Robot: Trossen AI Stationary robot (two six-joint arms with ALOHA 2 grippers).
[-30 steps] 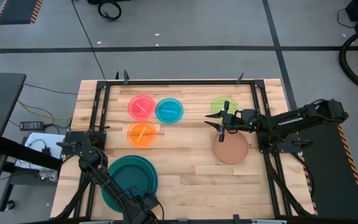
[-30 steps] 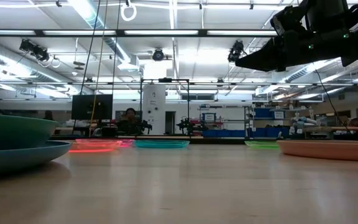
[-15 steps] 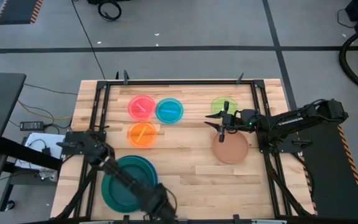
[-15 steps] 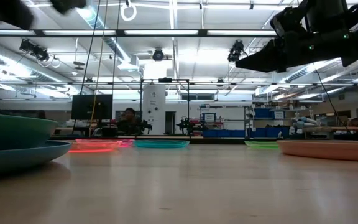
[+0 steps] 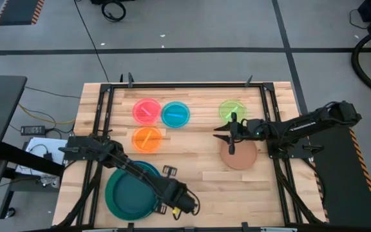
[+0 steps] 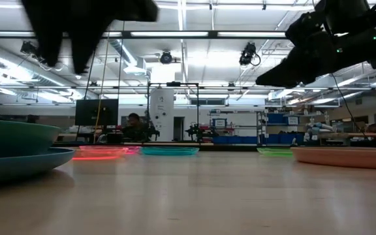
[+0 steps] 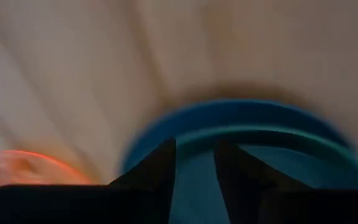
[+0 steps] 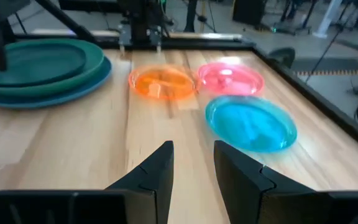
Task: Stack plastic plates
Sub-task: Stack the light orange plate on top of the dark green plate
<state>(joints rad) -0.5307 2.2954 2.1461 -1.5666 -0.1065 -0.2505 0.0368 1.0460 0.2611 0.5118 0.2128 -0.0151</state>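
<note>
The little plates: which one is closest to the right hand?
The lime green plate. It lies right beside the right hand, while the pink, cyan and orange ones sit across the table.

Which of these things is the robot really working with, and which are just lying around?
Part of the job:
pink plate
cyan plate
orange plate
lime green plate
terracotta-brown plate
stack of large teal and blue plates
left hand
right hand

Just lying about:
cables on the floor
black frame around the table
</note>
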